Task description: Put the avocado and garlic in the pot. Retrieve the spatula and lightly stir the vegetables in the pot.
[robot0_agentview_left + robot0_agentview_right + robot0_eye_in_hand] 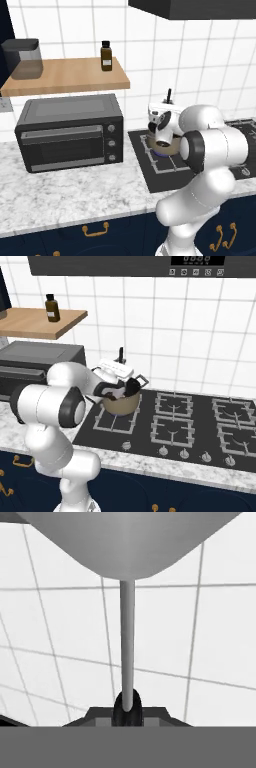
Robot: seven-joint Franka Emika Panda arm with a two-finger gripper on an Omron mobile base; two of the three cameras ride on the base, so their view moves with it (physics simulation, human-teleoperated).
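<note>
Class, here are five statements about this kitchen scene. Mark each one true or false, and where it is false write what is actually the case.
1. The gripper is shut on the spatula. True.
2. The pot stands on the marble counter beside the oven. False: it sits on a burner of the black stove.
3. A brown bottle stands on the wooden shelf. True.
4. The toaster oven has its door hanging open. False: the door is closed.
5. The robot's hand is at the pot. True.
</note>
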